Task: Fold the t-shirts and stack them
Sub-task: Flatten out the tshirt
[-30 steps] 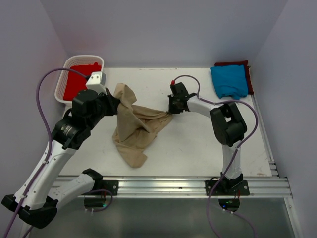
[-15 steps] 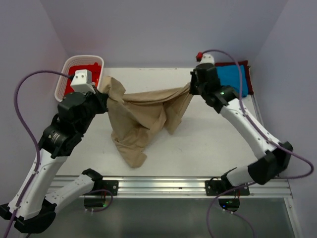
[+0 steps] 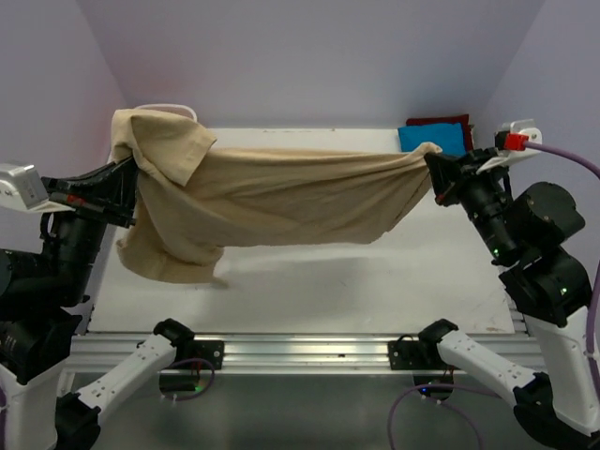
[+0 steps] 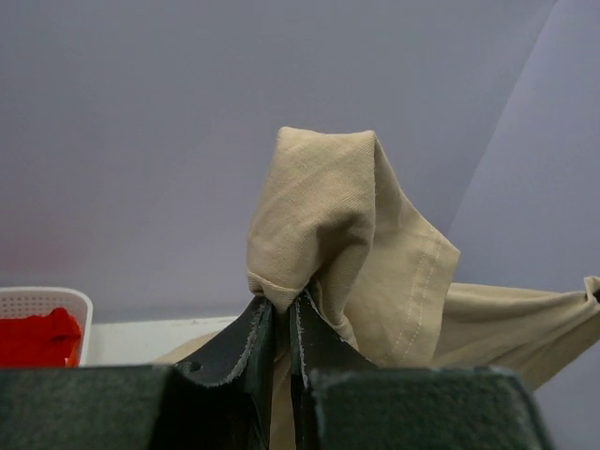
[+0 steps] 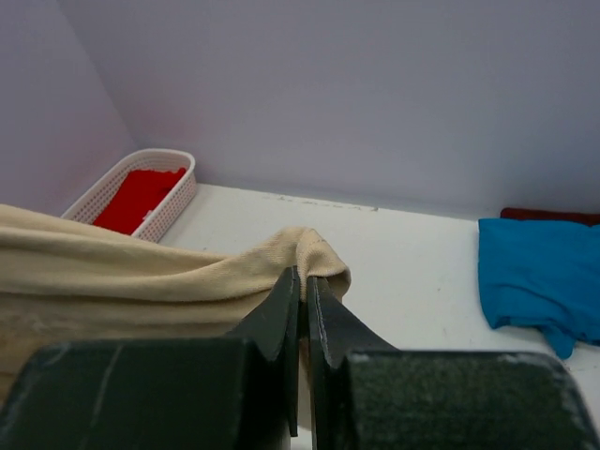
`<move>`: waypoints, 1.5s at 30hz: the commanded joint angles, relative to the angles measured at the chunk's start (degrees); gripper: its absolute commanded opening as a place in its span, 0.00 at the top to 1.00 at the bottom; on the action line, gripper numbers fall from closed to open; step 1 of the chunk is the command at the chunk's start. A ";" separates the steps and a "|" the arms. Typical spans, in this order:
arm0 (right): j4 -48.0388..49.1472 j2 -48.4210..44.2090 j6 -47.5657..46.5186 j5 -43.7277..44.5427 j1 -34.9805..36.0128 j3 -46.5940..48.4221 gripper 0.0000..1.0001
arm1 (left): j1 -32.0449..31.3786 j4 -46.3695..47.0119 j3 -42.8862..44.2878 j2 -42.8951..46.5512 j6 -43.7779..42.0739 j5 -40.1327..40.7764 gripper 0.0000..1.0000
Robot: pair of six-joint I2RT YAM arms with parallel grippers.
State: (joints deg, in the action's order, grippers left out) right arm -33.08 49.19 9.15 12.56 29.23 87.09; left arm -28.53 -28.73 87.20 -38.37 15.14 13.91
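Note:
The tan t-shirt (image 3: 281, 197) hangs stretched in the air between both grippers, high above the table. My left gripper (image 3: 129, 169) is shut on its left end, where a sleeve flops over (image 4: 323, 225). My right gripper (image 3: 433, 167) is shut on its right edge (image 5: 309, 253). The shirt's lower left part droops toward the table. The blue t-shirt (image 3: 429, 137) lies folded at the back right on the dark maroon one (image 3: 439, 120); both also show in the right wrist view, blue (image 5: 539, 277) and maroon (image 5: 553, 216). The red t-shirt (image 5: 139, 197) lies in the white basket.
The white lattice basket (image 5: 173, 202) stands at the table's back left, mostly hidden behind the raised shirt in the top view. The white table (image 3: 356, 281) lies under the shirt. Purple walls close in the back and both sides.
Both arms have risen and pulled apart, left arm to the left, right arm to the right. The tan shirt went from a hanging bunch to stretched wide and lifted off the table.

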 commanded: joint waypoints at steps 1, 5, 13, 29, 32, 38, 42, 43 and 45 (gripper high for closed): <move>-1.64 -4.51 -4.22 -5.68 -0.23 -0.69 1.00 | 0.06 4.64 1.39 1.36 -2.66 -6.50 0.87; -0.59 -12.33 -4.31 -9.21 -0.14 -1.22 1.00 | 0.15 5.79 4.11 4.00 -0.65 -15.37 0.86; -6.03 -7.63 -3.79 -0.71 -0.23 4.23 1.00 | 2.43 1.76 7.73 1.20 0.69 -11.48 0.91; 8.90 3.23 -0.36 -1.91 -0.14 -1.91 1.00 | 2.43 5.70 2.46 -14.91 -1.96 -11.80 1.00; 5.41 -4.50 -0.36 -8.66 -0.14 -3.50 1.00 | 2.43 5.27 -1.50 -6.48 -0.64 -13.64 1.00; -5.05 -17.09 0.43 -16.06 -0.40 -1.32 1.00 | 2.43 -2.20 1.38 9.17 4.28 -19.09 1.00; -11.47 -19.31 0.17 -17.30 -1.98 5.79 1.00 | 4.18 -8.26 14.44 8.84 7.36 -22.69 0.99; -12.18 -18.96 0.00 -17.30 -2.42 7.03 1.00 | 5.06 -8.44 16.49 8.14 7.89 -24.96 0.98; -11.83 -17.30 0.52 -14.69 -3.74 9.66 1.00 | 8.82 -8.45 21.75 4.90 7.80 -27.09 0.96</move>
State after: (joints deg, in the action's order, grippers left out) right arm -39.27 27.62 9.39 -3.07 27.09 95.35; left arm -24.03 -32.56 104.77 -27.07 20.51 -8.23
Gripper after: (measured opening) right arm 0.026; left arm 0.074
